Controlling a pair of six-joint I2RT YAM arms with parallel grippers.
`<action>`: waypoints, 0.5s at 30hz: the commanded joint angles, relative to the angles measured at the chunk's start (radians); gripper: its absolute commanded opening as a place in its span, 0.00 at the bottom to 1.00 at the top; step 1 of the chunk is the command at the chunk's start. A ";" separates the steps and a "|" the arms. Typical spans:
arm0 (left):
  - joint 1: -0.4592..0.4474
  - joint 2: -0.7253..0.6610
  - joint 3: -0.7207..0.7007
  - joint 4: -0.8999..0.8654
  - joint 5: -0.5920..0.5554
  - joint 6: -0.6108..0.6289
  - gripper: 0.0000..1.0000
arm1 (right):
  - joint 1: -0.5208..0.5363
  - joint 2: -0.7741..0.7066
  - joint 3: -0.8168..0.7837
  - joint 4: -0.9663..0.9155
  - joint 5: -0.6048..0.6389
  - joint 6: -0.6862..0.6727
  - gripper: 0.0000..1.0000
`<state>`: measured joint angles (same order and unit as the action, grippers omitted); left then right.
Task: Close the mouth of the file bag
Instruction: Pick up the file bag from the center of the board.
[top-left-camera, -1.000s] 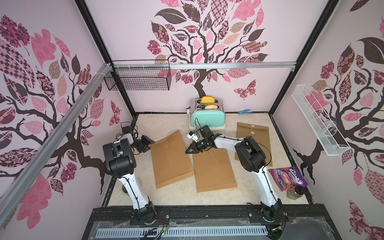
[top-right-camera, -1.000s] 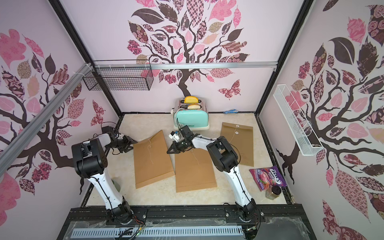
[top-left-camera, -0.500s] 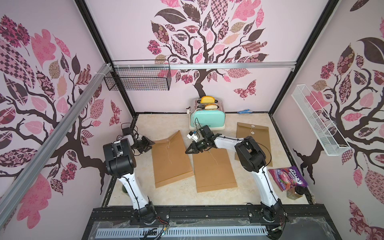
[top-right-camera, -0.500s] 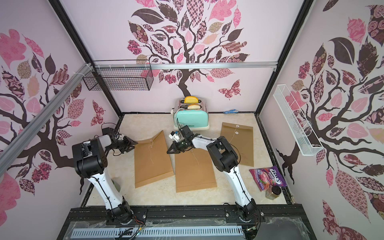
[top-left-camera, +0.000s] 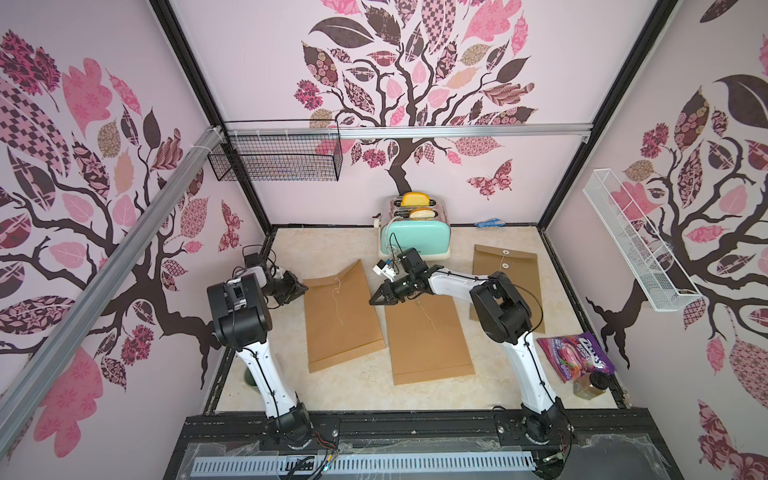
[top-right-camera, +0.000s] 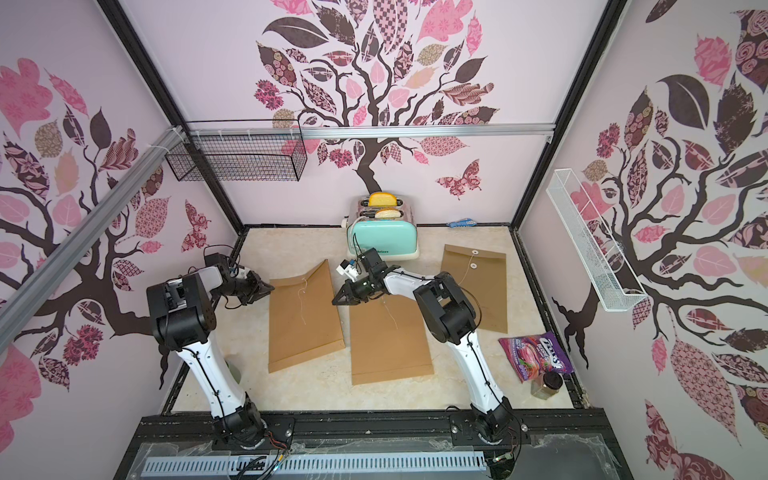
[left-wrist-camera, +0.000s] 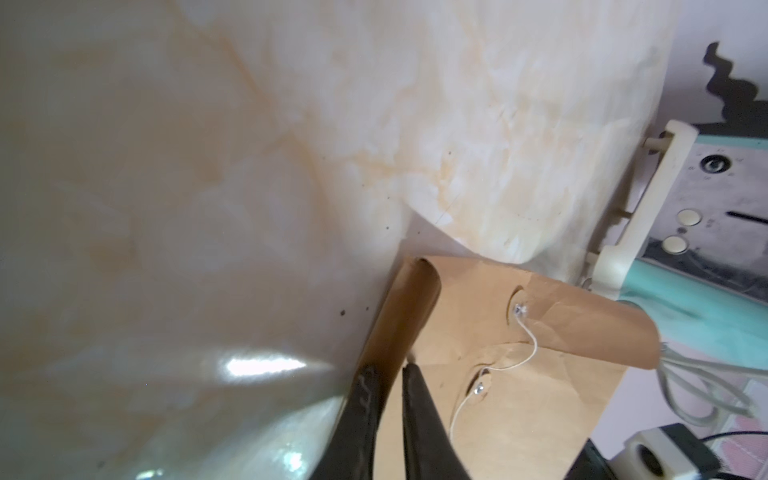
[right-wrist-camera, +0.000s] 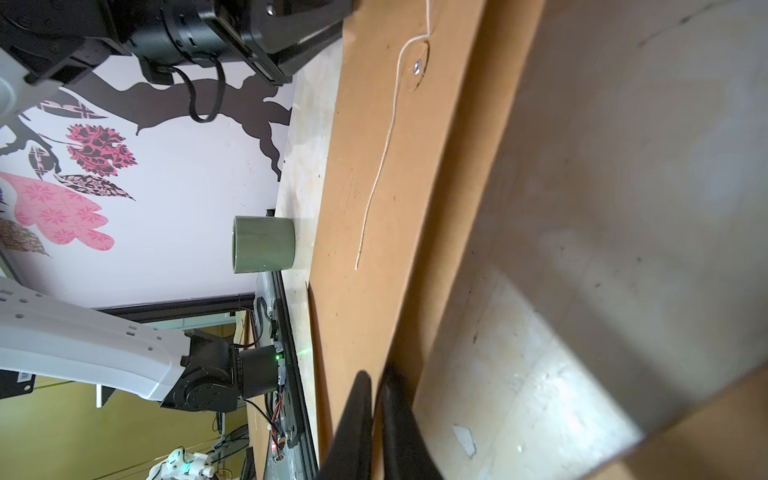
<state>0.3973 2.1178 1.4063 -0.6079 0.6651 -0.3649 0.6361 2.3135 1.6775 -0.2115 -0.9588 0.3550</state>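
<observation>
Left end effector (left-wrist-camera: 395, 374) at file bag (left-wrist-camera: 519, 415) edge (grip unclear).

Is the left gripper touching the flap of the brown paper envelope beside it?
Touching. In the left wrist view, the brown paper envelope's curled flap runs into the left gripper's nearly shut tips.

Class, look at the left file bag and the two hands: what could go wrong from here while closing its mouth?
The left hand seems to pinch only the flap's curled corner; the thin paper might tear or slip. The string lies across the bag and could get trapped under the flap.
</observation>
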 joint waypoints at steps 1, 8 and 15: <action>-0.011 0.023 0.009 -0.064 -0.023 0.042 0.14 | 0.000 0.009 0.033 -0.010 -0.019 -0.025 0.11; -0.010 0.017 0.019 -0.076 -0.023 0.054 0.09 | -0.003 -0.002 0.029 -0.011 -0.021 -0.032 0.13; -0.007 0.002 0.006 -0.045 0.041 0.063 0.00 | -0.021 -0.053 -0.018 0.037 -0.004 -0.003 0.25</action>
<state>0.3965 2.1201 1.4181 -0.6403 0.6617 -0.3206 0.6228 2.3108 1.6737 -0.2184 -0.9672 0.3473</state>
